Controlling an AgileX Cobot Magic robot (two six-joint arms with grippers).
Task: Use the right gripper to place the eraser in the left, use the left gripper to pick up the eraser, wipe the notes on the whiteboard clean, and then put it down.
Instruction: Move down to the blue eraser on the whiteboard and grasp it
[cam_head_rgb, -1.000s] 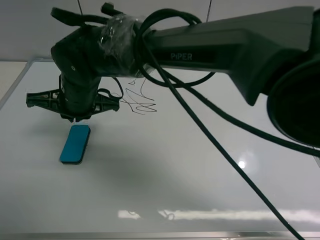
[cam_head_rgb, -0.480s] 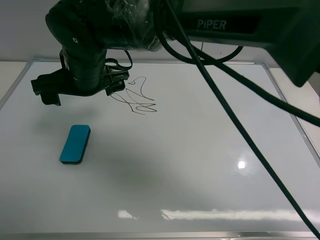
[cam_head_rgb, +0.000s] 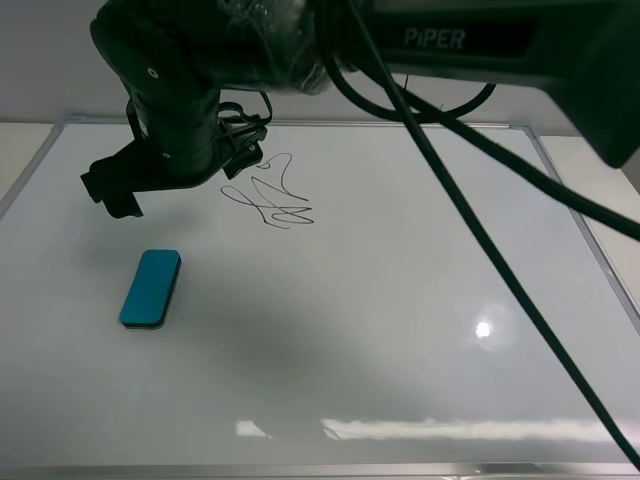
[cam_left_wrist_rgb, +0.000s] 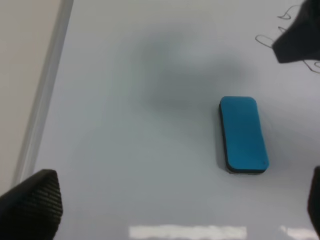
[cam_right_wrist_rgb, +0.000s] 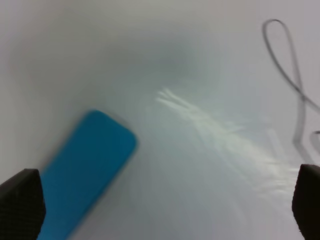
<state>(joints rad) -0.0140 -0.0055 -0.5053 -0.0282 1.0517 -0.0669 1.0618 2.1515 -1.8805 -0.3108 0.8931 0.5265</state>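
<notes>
The teal eraser (cam_head_rgb: 150, 288) lies flat on the left part of the whiteboard (cam_head_rgb: 400, 340), free of both grippers. The notes (cam_head_rgb: 270, 195), a black scribble, are behind it and to its right. My right gripper (cam_head_rgb: 180, 175) hangs open and empty above the board, behind the eraser and left of the notes. Its wrist view shows the eraser (cam_right_wrist_rgb: 85, 172) below its spread fingers (cam_right_wrist_rgb: 20, 205) and the notes (cam_right_wrist_rgb: 292, 80). My left gripper (cam_left_wrist_rgb: 172, 210) is open and empty, above the board's left side, with the eraser (cam_left_wrist_rgb: 243, 134) ahead of it. It is out of the exterior view.
The PiPER arm and its loose black cables (cam_head_rgb: 480, 240) cross over the board from the right. The board's silver frame (cam_left_wrist_rgb: 47, 85) runs along the left, with beige table (cam_left_wrist_rgb: 22, 50) beyond it. A right finger tip (cam_left_wrist_rgb: 300, 35) shows near the notes (cam_left_wrist_rgb: 267, 41).
My right gripper has lifted off from just above the eraser and moved back, turning a little. The eraser has stayed where it lay.
</notes>
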